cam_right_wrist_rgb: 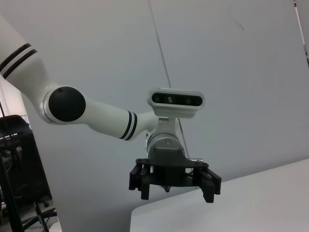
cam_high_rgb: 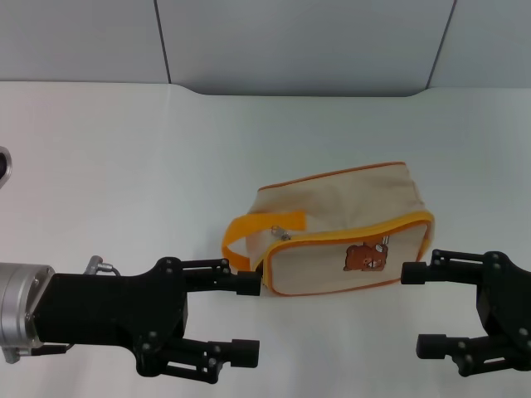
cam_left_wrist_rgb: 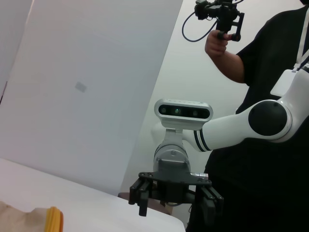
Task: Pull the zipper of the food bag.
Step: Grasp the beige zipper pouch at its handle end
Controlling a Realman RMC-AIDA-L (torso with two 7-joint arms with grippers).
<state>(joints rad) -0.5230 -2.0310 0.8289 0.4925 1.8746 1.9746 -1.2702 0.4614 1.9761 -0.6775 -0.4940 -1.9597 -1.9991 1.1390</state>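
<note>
The food bag is beige canvas with orange piping and lies on the white table, its brown bear side facing me. Its orange loop handle is at its left end. The zipper runs along the orange-yellow seam, with a small silvery pull tab near the handle. My left gripper is open at the bag's left front corner. My right gripper is open at the bag's right front corner. Neither holds anything. A corner of the bag shows in the left wrist view.
The table's far edge meets a grey panelled wall. Part of my left arm's wrist camera shows at the head view's left edge. In the left wrist view a person in black holds a camera rig behind my right arm.
</note>
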